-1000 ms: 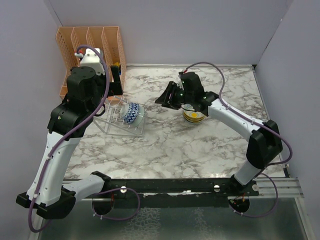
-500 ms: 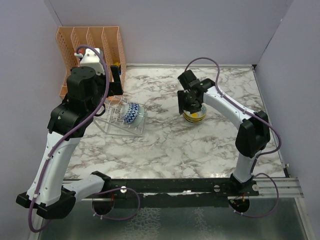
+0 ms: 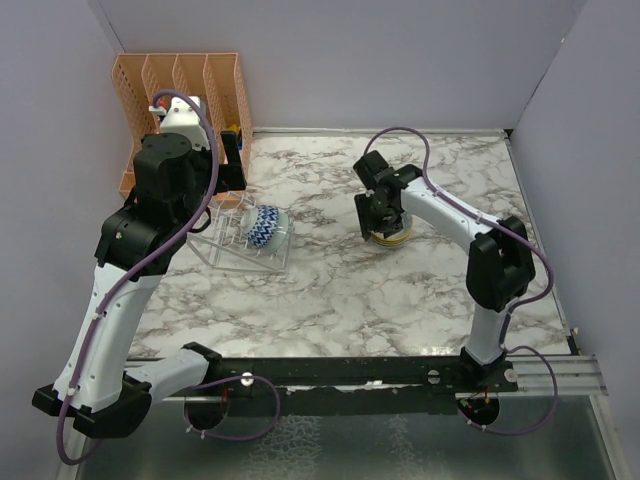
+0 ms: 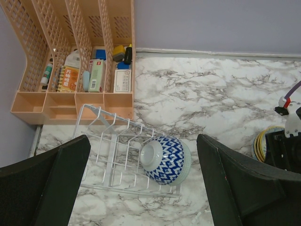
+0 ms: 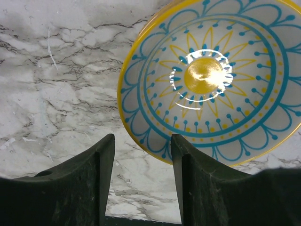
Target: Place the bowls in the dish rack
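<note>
The right gripper (image 5: pixel 142 147), jaws apart, is hovering over the bowl (image 5: pixel 207 77)'s rim; a shallow pinch is probably risking the glazed bowl slipping.

Two white-and-black arms on a black rail (image 3: pixel 350 372).
The left arm (image 3: pixel 100 310) and right arm (image 3: pixel 450 212) have white links, black joint housings and looping purple cables (image 3: pixel 213 165); the right gripper (image 5: pixel 142 141) has blunt matte-black fingers (image 5: pixel 197 188).

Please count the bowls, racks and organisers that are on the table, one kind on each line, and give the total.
bowls: at least 4, the blue patterned bowl and a pale green one on their sides in the rack and the stack of yellow bowls apart from it
dish rack: 1
orange file organiser: 1
total: at least 6
</note>
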Controlling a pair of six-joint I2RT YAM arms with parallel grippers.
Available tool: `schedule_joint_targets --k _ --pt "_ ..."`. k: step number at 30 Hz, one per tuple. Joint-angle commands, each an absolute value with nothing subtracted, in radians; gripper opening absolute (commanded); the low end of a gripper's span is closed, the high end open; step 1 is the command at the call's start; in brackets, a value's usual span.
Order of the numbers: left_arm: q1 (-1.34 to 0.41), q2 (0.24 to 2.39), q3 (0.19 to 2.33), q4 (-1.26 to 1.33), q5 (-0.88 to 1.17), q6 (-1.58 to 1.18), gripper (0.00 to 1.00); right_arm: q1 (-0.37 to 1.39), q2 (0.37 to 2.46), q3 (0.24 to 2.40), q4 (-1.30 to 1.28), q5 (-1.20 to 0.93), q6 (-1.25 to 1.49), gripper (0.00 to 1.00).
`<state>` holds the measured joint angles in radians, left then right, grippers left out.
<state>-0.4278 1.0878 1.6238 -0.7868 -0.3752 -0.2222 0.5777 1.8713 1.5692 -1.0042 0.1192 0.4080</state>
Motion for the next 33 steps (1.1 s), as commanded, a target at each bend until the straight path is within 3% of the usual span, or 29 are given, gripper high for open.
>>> schedule_joint_targets --k 1,5,11,19,26,29,33 --pt "-0.434 1.08 1.615 -0.768 -0.379 -0.222 0.99 0.577 1.906 1.572 -0.943 0.147 0.363 0.5" --pt "-0.433 1.082 1.617 -0.766 -0.379 -0.221 0.99 0.577 1.928 1.597 -0.917 0.159 0.348 0.5" --pt "-0.433 1.085 1.621 -0.769 -0.389 -0.215 0.99 0.576 1.93 1.603 -0.918 0.148 0.348 0.27" --pt "-0.433 1.086 1.621 -0.764 -0.384 -0.214 0.99 0.577 1.896 1.673 -0.986 0.096 0.334 0.25" --pt "-0.433 1.085 1.614 -0.765 -0.379 -0.221 0.99 0.574 1.889 1.721 -1.029 0.088 0.339 0.09" --pt "-0.433 1.08 1.611 -0.767 -0.379 -0.222 0.99 0.569 1.889 1.713 -1.035 0.101 0.332 0.09" --pt "-0.433 1.074 1.607 -0.77 -0.38 -0.222 0.99 0.569 1.885 1.704 -1.023 0.071 0.329 0.39"
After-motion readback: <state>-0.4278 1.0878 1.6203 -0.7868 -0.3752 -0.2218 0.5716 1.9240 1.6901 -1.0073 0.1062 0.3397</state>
